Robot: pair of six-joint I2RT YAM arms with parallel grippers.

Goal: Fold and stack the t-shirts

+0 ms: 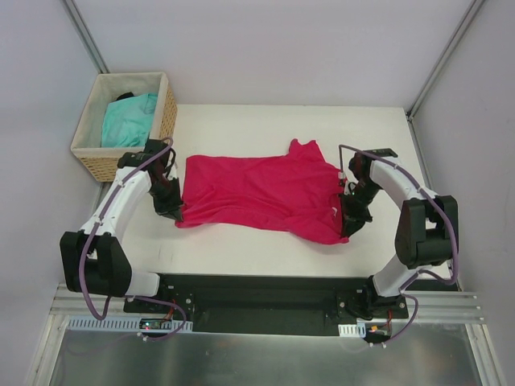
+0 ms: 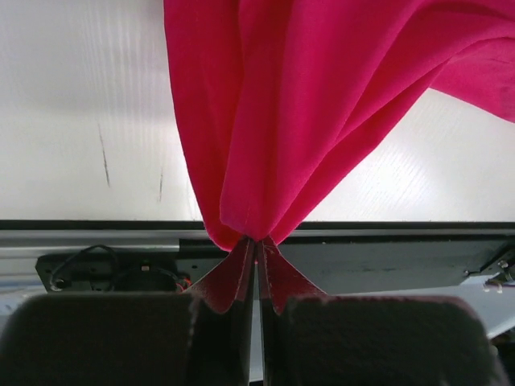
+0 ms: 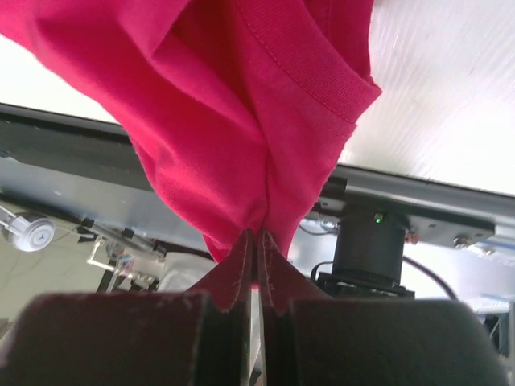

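The left arm (image 1: 121, 199) and the right arm (image 1: 418, 225) are each built of white, rounded link shells joined by blocky black joint housings; a purple cable (image 1: 84, 273) is run along each arm from wrist to base; the left gripper (image 1: 173, 214) and the right gripper (image 1: 352, 227) are black; in the wrist views the fingertips (image 2: 232, 278) are seen as dark tapering wedges above broad matte black finger bodies; a small green light (image 3: 376, 217) is lit on a black cylindrical housing.
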